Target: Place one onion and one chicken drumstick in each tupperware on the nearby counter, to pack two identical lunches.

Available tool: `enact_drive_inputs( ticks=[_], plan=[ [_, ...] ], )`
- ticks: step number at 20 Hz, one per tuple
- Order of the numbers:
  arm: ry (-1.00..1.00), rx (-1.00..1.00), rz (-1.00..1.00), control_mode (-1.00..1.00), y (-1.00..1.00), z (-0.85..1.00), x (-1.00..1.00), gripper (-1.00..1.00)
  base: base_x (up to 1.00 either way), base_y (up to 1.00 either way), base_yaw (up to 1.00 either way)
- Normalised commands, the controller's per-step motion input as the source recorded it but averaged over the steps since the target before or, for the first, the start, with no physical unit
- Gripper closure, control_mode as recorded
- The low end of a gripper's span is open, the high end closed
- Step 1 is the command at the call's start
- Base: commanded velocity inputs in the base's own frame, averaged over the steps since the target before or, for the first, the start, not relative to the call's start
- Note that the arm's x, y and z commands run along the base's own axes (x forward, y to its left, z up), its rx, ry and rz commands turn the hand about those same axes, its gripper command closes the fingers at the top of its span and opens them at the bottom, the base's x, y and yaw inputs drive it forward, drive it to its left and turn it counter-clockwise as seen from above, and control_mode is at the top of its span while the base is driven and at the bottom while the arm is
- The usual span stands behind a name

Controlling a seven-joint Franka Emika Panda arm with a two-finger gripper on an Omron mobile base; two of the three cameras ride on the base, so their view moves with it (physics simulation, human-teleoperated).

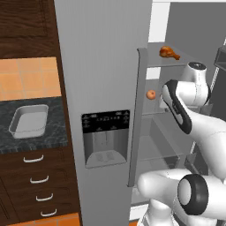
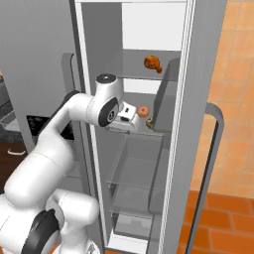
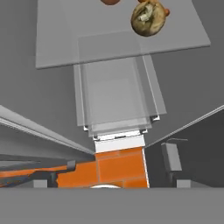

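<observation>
Just beside gripper point(image 2: 133, 118): onion point(image 2: 143, 111).

Glazed orange-brown chicken drumstick point(image 1: 169, 52) upper right, on fridge shelf; small round orange onion point(image 1: 151, 94) just below; pale grey translucent tupperware tray point(image 1: 29, 120) mid-left, on dark speckled counter point(image 1: 56, 128).

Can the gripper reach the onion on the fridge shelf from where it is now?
Probably yes. The gripper is open, above and out in front of the onion on the fridge shelf, and nothing stands between them.
</observation>
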Motion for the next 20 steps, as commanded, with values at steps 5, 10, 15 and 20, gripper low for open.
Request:
enact_drive_inputs(
  ticks=[5, 10, 15, 20],
  plan=[
    [-0.01, 0.0, -0.11, -1.0, -0.41, -0.39, 0.35, -1.0, 0.0, 0.0, 0.0],
    [-0.02, 0.0, -0.06, -1.0, -0.24, -0.24, 0.39, -1.0, 0.0, 0.0, 0.0],
    [-0.11, 0.0, 0.0, -1.0, -0.07, -0.1, 0.51, -1.0, 0.0, 0.0, 0.0],
    [-0.12, -0.01, 0.0, -1.0, -0.06, -0.24, 0.49, -1.0, 0.0, 0.0, 0.0]
  ],
)
